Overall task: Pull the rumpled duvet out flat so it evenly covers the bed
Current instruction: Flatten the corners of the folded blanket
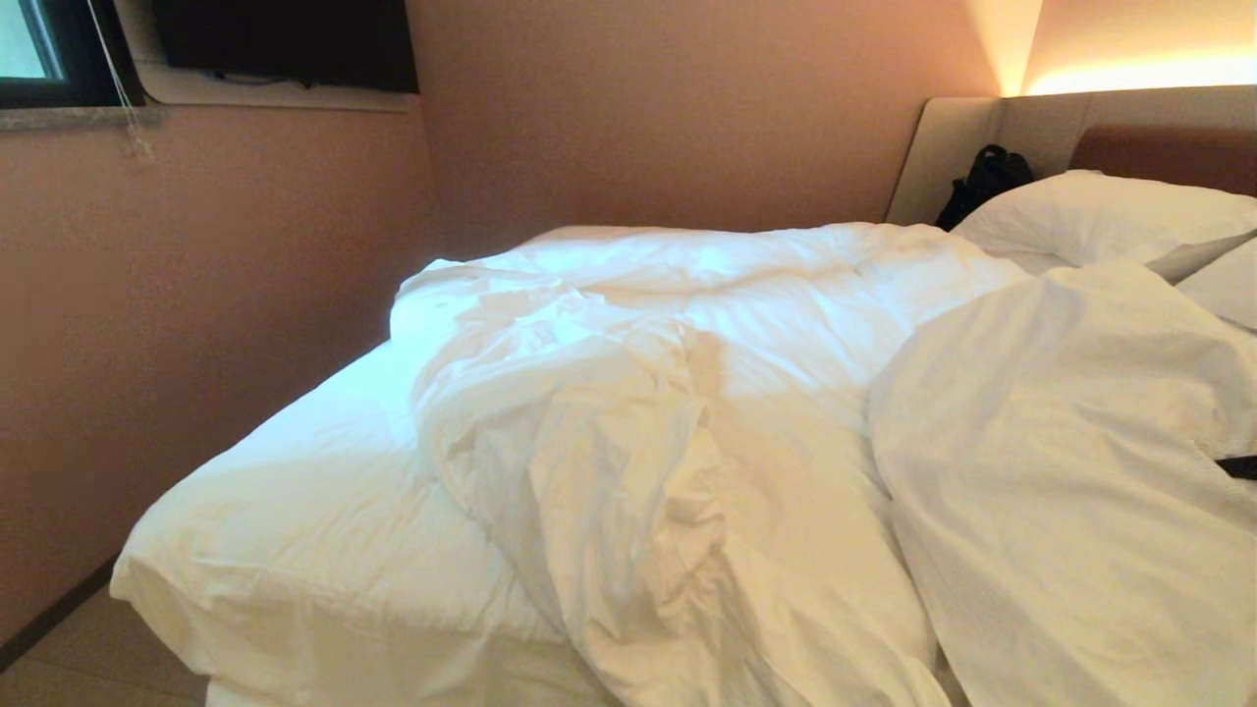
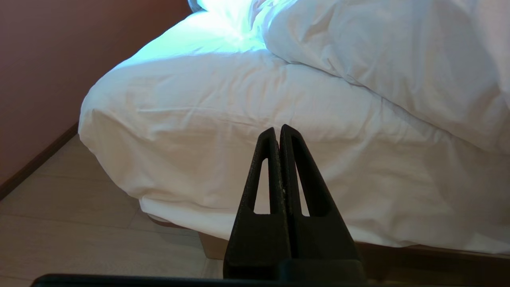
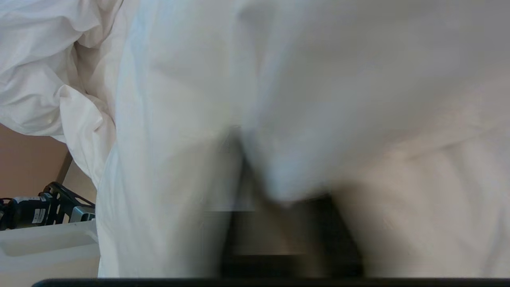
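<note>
Duvet (image 1: 687, 393) lies bunched in a rumpled heap across the middle and right of the bed (image 1: 295, 511), leaving the near-left sheeted corner bare; pillows (image 1: 1100, 216) sit far right by the headboard. Left gripper (image 2: 279, 129) hangs low off the near-left mattress corner, jaws pressed together and empty. Right gripper (image 3: 279, 207) is buried in duvet folds at the right, jaws partly open, whether moving cannot be told.

The head camera is looking forward and down across the bed (image 1: 295, 511) toward the far wall, with the headboard (image 1: 982, 137) off to the right. The left wrist camera is sitting low, facing the mattress corner past its gripper (image 2: 279, 129). The right wrist camera is pressing right against the duvet (image 3: 358, 99). All three are sharing the duvet.
</note>
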### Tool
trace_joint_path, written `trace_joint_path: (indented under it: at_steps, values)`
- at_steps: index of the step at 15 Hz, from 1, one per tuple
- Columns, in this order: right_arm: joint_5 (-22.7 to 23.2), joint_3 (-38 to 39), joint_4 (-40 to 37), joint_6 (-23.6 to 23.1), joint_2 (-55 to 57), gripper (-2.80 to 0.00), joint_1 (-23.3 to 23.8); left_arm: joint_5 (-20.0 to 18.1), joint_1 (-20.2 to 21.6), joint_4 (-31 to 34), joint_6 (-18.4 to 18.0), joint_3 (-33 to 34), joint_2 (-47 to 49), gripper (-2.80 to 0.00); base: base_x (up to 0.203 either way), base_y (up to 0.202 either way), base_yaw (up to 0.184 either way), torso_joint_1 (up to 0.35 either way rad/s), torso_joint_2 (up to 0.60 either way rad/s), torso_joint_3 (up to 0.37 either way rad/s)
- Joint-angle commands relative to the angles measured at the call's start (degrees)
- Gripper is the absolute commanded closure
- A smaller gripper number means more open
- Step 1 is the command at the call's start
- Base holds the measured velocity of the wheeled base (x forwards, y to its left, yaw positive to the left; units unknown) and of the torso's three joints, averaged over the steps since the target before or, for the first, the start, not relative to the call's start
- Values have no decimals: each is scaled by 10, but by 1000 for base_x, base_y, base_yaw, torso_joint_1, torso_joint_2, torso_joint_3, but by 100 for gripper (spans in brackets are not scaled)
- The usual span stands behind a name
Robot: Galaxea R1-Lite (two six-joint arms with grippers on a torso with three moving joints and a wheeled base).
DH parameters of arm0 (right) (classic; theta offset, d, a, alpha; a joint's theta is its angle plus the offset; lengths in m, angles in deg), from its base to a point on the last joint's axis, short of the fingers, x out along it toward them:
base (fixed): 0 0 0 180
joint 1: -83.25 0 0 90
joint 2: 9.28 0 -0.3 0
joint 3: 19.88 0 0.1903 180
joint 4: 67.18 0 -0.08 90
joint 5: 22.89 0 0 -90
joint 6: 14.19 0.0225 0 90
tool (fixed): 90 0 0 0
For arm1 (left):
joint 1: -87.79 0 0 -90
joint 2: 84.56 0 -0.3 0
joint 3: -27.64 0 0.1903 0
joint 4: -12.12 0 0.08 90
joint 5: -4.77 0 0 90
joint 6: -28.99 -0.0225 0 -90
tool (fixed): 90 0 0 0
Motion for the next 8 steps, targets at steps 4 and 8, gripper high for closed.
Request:
trace_joint_path:
  at_steps: [4, 8]
  values:
    - [6, 0, -5, 0, -16, 0, 12, 0, 0, 1, 0, 0, 0, 0, 0, 0, 0, 0, 0, 0]
    - [2, -12, -39, 8, -55, 0, 75, 0, 0, 0, 0, 0, 0, 0, 0, 0, 0, 0, 0, 0]
